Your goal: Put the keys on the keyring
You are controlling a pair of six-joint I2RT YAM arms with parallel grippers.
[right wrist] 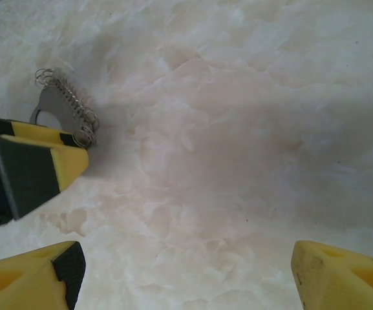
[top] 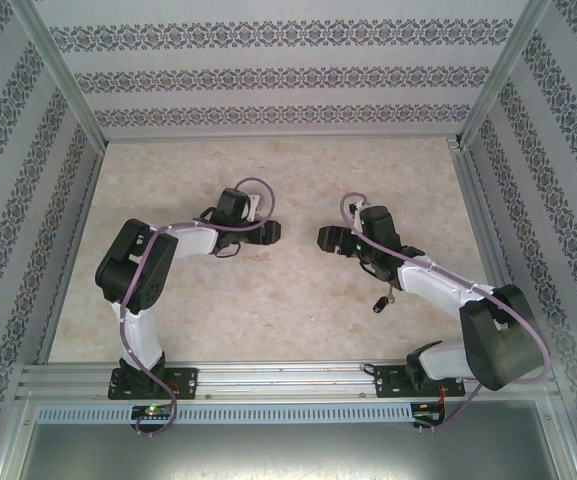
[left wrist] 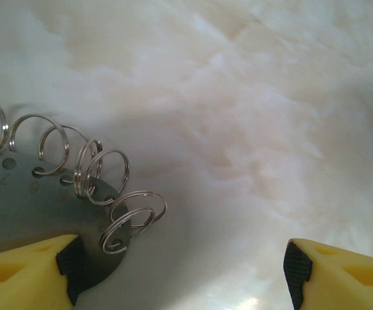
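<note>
The keyring (left wrist: 24, 206) is a flat grey metal plate with several silver split rings (left wrist: 125, 223) hooked round its edge. In the left wrist view it lies on the table against the left finger (left wrist: 37, 274) of my left gripper (left wrist: 183, 274), which is open and holds nothing. The right wrist view shows the keyring (right wrist: 60, 103) behind that same left-arm finger (right wrist: 31, 161). My right gripper (right wrist: 186, 274) is open over bare table. In the top view the two grippers (top: 258, 222) (top: 330, 240) face each other mid-table. A small black-headed key (top: 380, 300) lies beside the right forearm.
The marble-patterned tabletop (top: 288, 320) is boxed in by patterned walls and aluminium posts (top: 63, 70). An aluminium rail (top: 288, 375) at the near edge carries both arm bases. Purple cables (top: 253, 185) loop off each wrist.
</note>
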